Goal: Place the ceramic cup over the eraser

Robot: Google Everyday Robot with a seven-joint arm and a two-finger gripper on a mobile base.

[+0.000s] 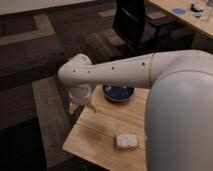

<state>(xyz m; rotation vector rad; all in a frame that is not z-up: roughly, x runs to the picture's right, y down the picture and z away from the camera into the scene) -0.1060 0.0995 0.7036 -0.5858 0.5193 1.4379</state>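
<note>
The eraser, a white block with a darker side, sits on the wooden table (pixel 107 127) near its front edge. My gripper (pixel 81 100) hangs from the white arm (pixel 112 70) over the table's far left corner. It is well behind and to the left of the eraser.
A wide dark-blue bowl (pixel 118 92) stands at the table's far edge, just right of the gripper. A black office chair (pixel 135 22) stands behind on the carpet. A desk (pixel 190 15) with small items is at the top right. My white body (pixel 182 120) covers the right side.
</note>
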